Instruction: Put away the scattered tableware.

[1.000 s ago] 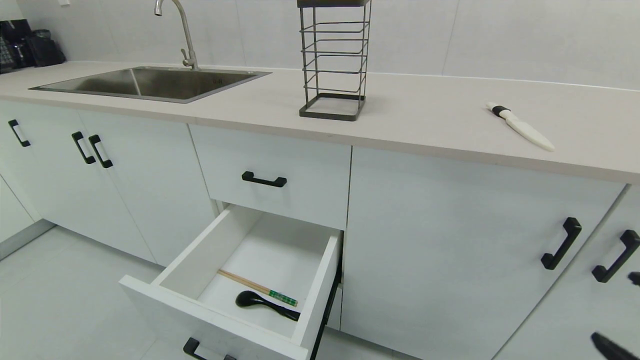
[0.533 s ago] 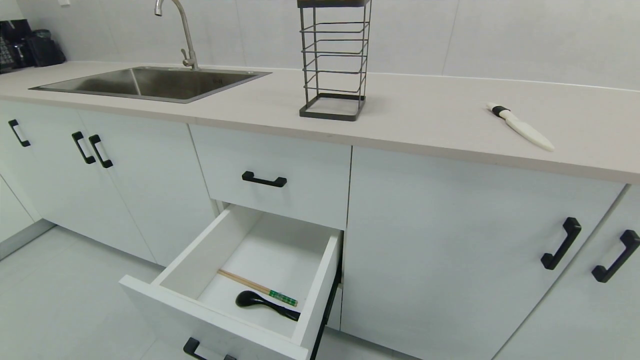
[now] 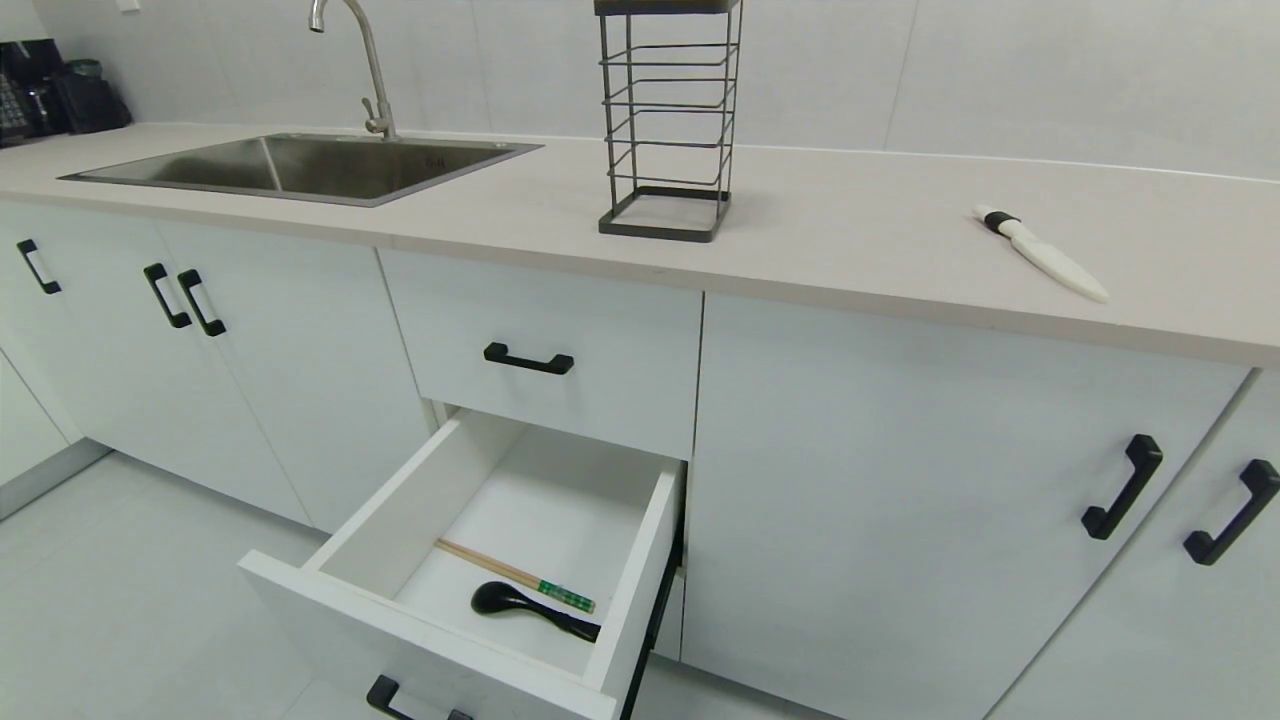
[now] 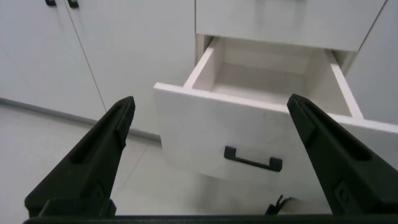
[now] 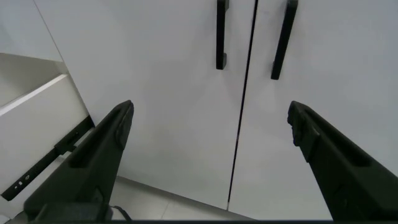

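Observation:
A white drawer (image 3: pixel 420 520) stands pulled out below the counter. Inside it lie a pair of wooden chopsticks (image 3: pixel 515 577) with green ends and a black spoon (image 3: pixel 530 606). A white knife (image 3: pixel 1043 254) with a black band rests on the counter at the right. My left gripper (image 4: pixel 211 134) is open, low in front of the drawer's front panel (image 4: pixel 249 143) with its black handle. My right gripper (image 5: pixel 211 134) is open, facing white cabinet doors (image 5: pixel 186 93) with black handles.
A black wire rack (image 3: pixel 668 120) stands on the counter (image 3: pixel 850 230) in the middle. A steel sink (image 3: pixel 300 165) with a faucet (image 3: pixel 360 60) is at the left. A closed drawer (image 3: pixel 545 345) sits above the open one. Grey floor lies below.
The dark tips of my right gripper at the lower right edge of the head view a second ago have dropped out of it. Nothing else has moved.

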Robot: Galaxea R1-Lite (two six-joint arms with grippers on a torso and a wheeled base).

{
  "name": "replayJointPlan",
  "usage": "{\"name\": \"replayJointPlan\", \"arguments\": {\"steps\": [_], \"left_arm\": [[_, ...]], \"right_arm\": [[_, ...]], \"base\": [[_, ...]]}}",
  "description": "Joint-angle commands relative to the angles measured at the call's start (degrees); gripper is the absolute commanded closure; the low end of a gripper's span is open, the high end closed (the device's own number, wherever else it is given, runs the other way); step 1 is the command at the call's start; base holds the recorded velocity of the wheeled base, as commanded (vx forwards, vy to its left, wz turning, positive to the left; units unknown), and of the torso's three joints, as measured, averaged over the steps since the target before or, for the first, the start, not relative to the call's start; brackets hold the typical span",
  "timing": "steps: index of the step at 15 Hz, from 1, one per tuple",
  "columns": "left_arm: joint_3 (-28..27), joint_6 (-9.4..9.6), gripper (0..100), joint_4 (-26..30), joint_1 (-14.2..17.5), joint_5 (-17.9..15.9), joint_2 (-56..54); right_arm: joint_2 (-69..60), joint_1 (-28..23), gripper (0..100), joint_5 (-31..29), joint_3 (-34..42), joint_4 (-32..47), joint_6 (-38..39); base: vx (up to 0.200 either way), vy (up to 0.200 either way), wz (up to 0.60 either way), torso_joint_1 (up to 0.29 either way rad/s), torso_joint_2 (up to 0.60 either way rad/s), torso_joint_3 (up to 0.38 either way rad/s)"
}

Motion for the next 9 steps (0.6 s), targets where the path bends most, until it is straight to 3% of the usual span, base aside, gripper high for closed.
{"name": "replayJointPlan", "arguments": {"steps": [1, 2, 3, 4, 5, 6, 9], "left_arm": [[-7.93, -0.44, 0, -8.59, 0.35, -0.21, 0.88], [-8.9, -0.44, 0, -5.95, 0.18, -0.56, 1.05], [-10.66, -1.67, 0, 2.49, -0.26, -4.69, 1.05], [-12.15, -4.57, 0, 6.7, -0.53, -8.56, 1.85], [-12.85, -6.77, 0, 8.64, -0.79, -10.32, 3.16], [-13.73, -10.11, 0, 10.13, -1.05, -13.3, 7.56], [-13.12, -13.01, 0, 10.13, -2.2, -19.72, 21.09]], "right_arm": [[-0.35, -0.06, 0, -0.03, 0.01, 0.09, -0.21], [-0.27, -0.06, 0, -0.03, 0.01, 0.0, -0.21], [-0.35, 0.02, 0, 0.06, 0.01, 0.0, -0.12], [-0.35, 0.02, 0, 0.06, 0.01, 0.0, -0.03], [-0.35, 0.02, 0, 0.06, 0.01, 0.0, -0.03], [-0.35, 0.02, 0, 0.06, 0.01, 0.0, -0.03], [-0.35, 0.02, 0, 0.06, 0.01, 0.0, -0.03]], "base": [[0.0, 0.0, 0.0, 0.0, 0.0, 0.0], [0.0, 0.0, 0.0, 0.0, 0.0, 0.0], [0.0, 0.0, 0.0, 0.0, 0.0, 0.0], [0.0, 0.0, 0.0, 0.0, 0.0, 0.0], [0.0, 0.0, 0.0, 0.0, 0.0, 0.0], [0.0, 0.0, 0.0, 0.0, 0.0, 0.0], [0.0, 0.0, 0.0, 0.0, 0.0, 0.0]]}}
